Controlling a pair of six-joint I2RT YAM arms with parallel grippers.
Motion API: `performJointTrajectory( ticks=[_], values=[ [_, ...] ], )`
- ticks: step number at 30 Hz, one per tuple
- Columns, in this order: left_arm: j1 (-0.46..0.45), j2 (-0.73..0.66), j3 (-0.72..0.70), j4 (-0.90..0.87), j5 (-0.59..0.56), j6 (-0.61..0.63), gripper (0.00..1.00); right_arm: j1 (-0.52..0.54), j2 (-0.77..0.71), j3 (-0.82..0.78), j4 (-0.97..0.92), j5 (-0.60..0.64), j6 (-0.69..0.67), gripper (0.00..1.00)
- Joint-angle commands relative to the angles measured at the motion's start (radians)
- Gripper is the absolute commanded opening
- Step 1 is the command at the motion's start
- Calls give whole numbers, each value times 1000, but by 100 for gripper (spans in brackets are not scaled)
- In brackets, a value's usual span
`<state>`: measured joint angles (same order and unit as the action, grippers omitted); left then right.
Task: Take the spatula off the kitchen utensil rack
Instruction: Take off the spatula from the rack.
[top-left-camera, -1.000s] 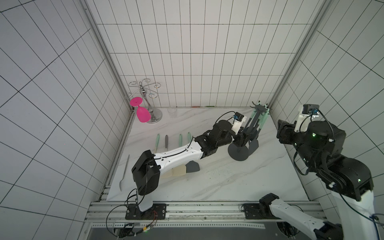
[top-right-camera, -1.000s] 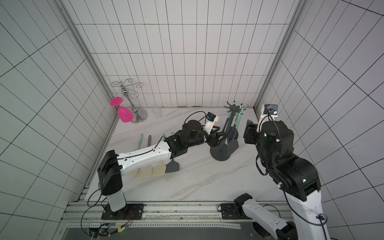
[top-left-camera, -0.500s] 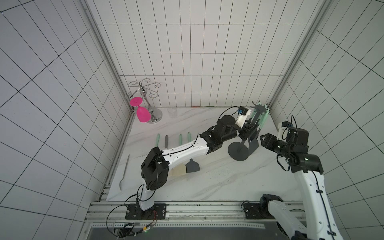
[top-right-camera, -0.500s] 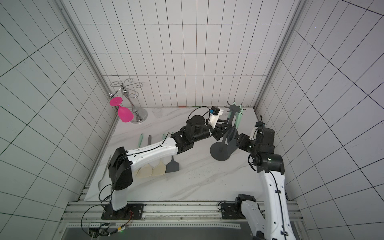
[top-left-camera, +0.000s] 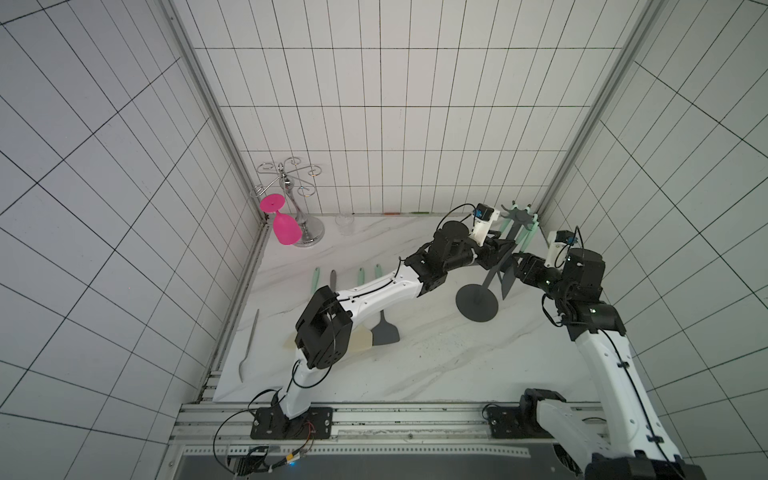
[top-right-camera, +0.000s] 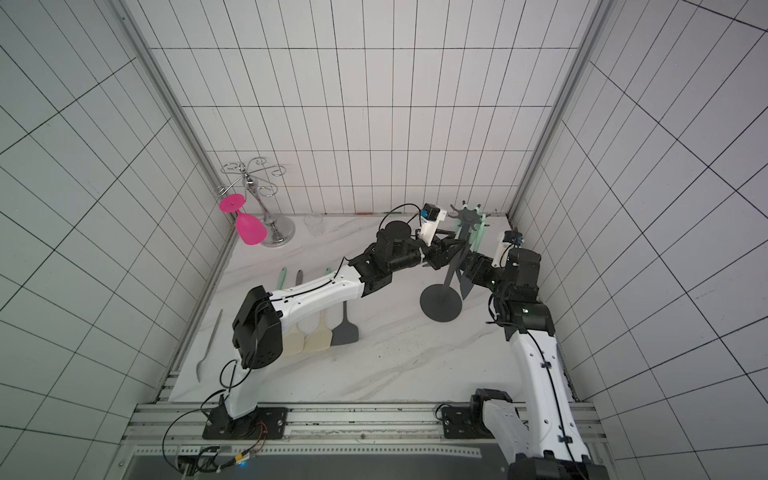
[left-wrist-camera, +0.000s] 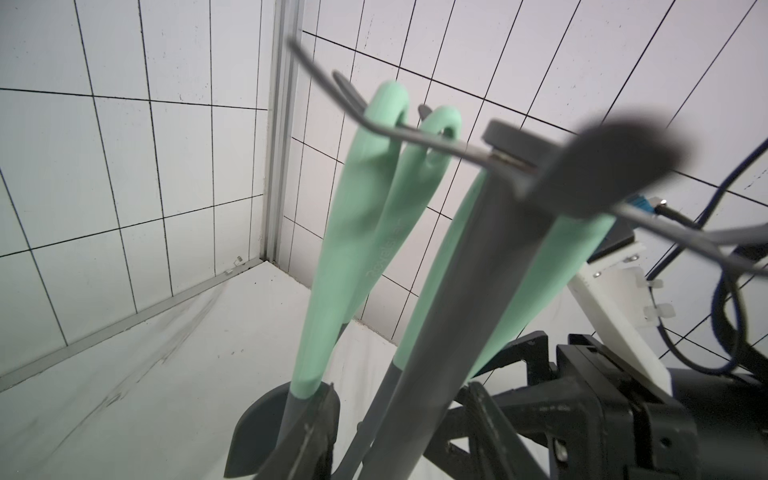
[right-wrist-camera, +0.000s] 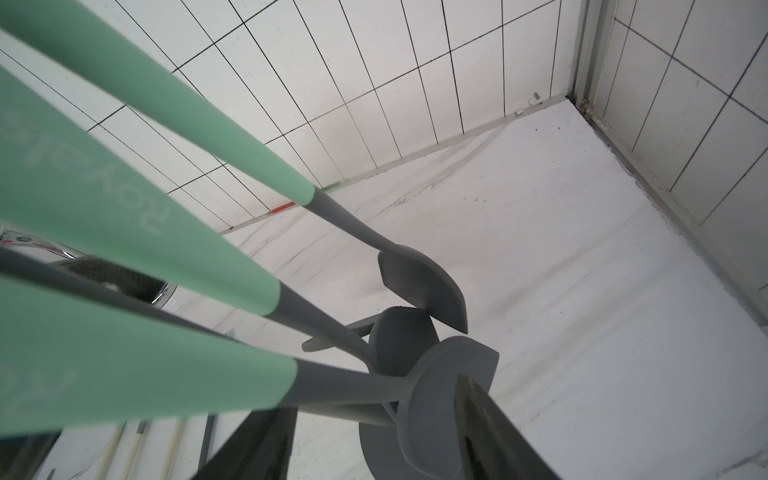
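The dark grey kitchen utensil rack (top-left-camera: 476, 302) (top-right-camera: 440, 301) stands near the back right corner. Four spatulas with mint handles and grey heads hang from its hooks (left-wrist-camera: 376, 124). My left gripper (top-left-camera: 496, 249) (left-wrist-camera: 401, 390) is open, its fingers either side of the rack's pole (left-wrist-camera: 453, 299) and one spatula's grey stem, with gaps showing. My right gripper (top-left-camera: 517, 270) (right-wrist-camera: 374, 399) comes from the right at the hanging heads. Its jaws stand wide, open, around one spatula (right-wrist-camera: 449, 386), whose grey head lies against one fingertip (right-wrist-camera: 478, 399).
Several spatulas (top-left-camera: 386, 332) lie in a row under the left arm, and a long grey utensil (top-left-camera: 249, 349) lies by the left wall. A chrome glass holder (top-left-camera: 291, 195) with a pink glass (top-left-camera: 284, 226) stands back left, beside a small clear glass (top-left-camera: 345, 224). The right wall is near the rack.
The right arm swung down from near the camera to the spatula heads at the rack. The left gripper moved a little up the pole. The rack has stayed put.
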<state>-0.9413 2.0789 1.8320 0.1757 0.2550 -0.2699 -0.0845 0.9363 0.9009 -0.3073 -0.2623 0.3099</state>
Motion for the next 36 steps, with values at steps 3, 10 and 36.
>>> performJointTrajectory(
  ticks=[3, 10, 36],
  values=[
    [10, 57, 32, 90, 90, 5, 48, 15, 25, -63, 176, 26, -66, 62],
    [15, 109, 80, 127, 127, 5, 48, 20, 47, -128, 336, -8, -51, 48],
    [29, 92, 26, 147, 152, 10, 0, 42, -57, -143, 269, 87, -61, 6]
  ],
)
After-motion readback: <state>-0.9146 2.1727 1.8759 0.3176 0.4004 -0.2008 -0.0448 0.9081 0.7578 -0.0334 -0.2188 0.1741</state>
